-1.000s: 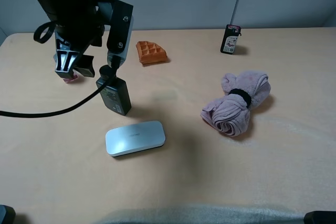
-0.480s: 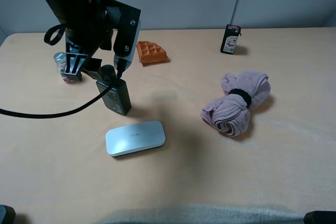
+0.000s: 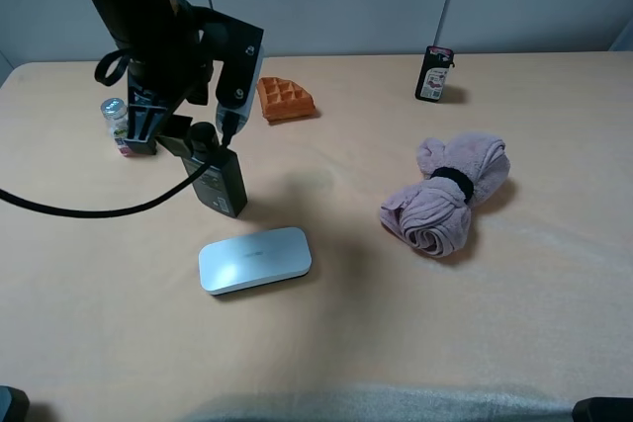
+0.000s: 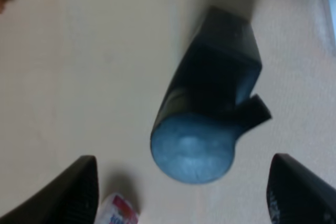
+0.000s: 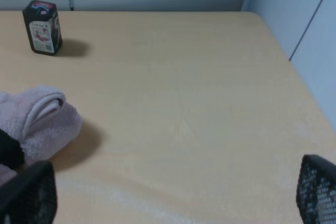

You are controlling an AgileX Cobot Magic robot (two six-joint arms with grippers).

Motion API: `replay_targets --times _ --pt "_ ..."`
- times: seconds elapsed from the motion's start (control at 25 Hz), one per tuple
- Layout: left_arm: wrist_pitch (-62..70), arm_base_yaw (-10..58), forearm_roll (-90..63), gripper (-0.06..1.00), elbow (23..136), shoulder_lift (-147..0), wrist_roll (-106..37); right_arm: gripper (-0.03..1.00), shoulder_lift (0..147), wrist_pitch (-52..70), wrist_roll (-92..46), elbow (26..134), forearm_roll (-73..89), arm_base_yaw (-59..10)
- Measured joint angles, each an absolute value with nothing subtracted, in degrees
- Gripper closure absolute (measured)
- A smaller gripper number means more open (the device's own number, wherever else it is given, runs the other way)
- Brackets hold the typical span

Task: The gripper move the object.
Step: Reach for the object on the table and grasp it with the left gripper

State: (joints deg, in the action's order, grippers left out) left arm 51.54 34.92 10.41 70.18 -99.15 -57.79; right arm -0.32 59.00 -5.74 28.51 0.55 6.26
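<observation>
Fingers (image 4: 79,195) of the left gripper (image 3: 186,126) stand spread, flanking the cap of the object (image 3: 223,183) without touching it. We see the object upright on the counter (image 3: 396,323), just beside the pale case (image 3: 255,259), near the small clear bottle (image 3: 116,121). We judge a sound grasp needs a lower hold, centred on the flat sides, closing squarely so it does not tip.

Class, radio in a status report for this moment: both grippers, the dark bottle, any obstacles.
Left gripper open, straddling the dark bottle, not gripping. Right gripper open, far from it. Bottle standing. Small clear bottle close beside left gripper.
</observation>
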Motion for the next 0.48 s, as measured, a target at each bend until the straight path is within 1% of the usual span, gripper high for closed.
replay_targets --times 0.2,0.48 --pt "51.89 34.92 9.23 0.21 72.41 -100.64 -58.53 0.27 -0.32 59.0 -5.74 28.51 0.55 6.26" --pt "53.48 34.92 8.37 0.21 72.46 -103.48 -59.25 0.27 -0.32 59.0 -5.74 28.51 0.51 6.26"
